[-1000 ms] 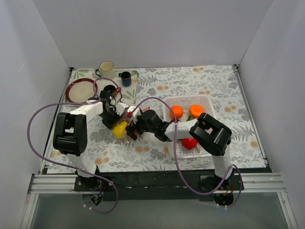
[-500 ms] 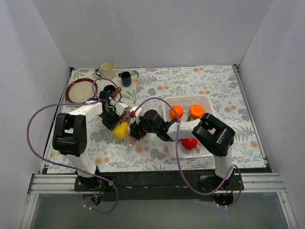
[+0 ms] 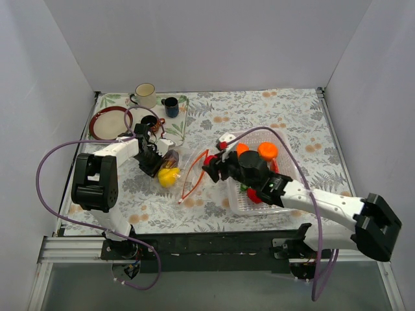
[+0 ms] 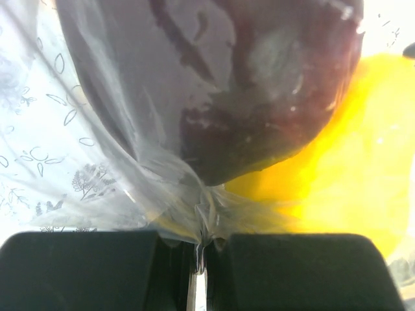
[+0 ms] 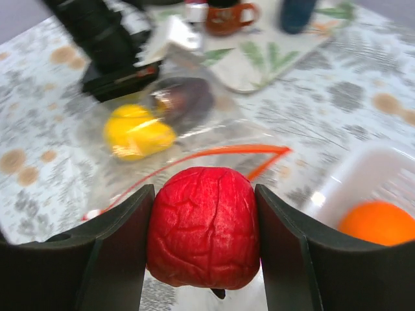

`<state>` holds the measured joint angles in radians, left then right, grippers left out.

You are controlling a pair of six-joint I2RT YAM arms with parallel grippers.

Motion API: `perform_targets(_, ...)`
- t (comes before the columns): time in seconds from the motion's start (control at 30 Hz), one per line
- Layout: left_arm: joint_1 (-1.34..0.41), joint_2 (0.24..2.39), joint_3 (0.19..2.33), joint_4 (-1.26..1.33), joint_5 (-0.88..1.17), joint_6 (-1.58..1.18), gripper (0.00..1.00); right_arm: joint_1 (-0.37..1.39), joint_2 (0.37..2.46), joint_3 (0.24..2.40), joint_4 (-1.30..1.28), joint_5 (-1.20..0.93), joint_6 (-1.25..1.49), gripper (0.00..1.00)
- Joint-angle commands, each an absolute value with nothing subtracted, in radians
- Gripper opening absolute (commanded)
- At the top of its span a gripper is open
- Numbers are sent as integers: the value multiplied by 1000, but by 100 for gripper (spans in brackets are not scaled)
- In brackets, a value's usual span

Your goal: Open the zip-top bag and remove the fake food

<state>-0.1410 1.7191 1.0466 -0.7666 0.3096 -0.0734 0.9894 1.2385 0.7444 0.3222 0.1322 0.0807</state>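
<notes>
Floral-patterned cloth covered the table (image 3: 305, 123) inside white walls, and no writing could be read on anything. The zip-top bag (image 3: 185, 170) lay left of centre with its mouth agape, its orange zip strip (image 5: 220, 151) bowed in a loop on the cloth. Inside it remained a yellow piece (image 3: 168, 176) and a dark purple piece (image 3: 172, 157) of the fake food. The left gripper (image 4: 200, 249) was clamped tight on a gathered fold of the bag's far edge. The right gripper (image 3: 212, 165) held a red piece (image 5: 202, 227) squeezed between its fingers, just outside the bag's mouth, near the white basket (image 3: 285, 137). That basket held two orange balls (image 3: 241, 148) and another red piece (image 3: 254, 196). A second earlier the right gripper had been at the bag beside the yellow piece, its arm folded over the basket; since then it had drawn back toward the basket with the red piece, its arm stretched low to the right. Behind stood a cream mug (image 3: 144, 94), a dark blue mug (image 3: 171, 106) and a plate (image 3: 107, 122).
</notes>
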Motion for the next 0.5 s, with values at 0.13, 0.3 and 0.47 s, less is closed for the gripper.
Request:
perform_targets(0.13, -141, 1723, 1060, -782, 308, -92, 0, 914, 1028, 532, 149, 589, 239, 99)
perform_targets(0.3, -141, 1710, 1083, -799, 333, -103, 0, 923, 1028, 561, 121, 575, 206, 99)
perform_targets(0.47, -140, 1718, 1104, -808, 345, -112, 0, 1037, 1115, 626, 243, 566, 31, 98)
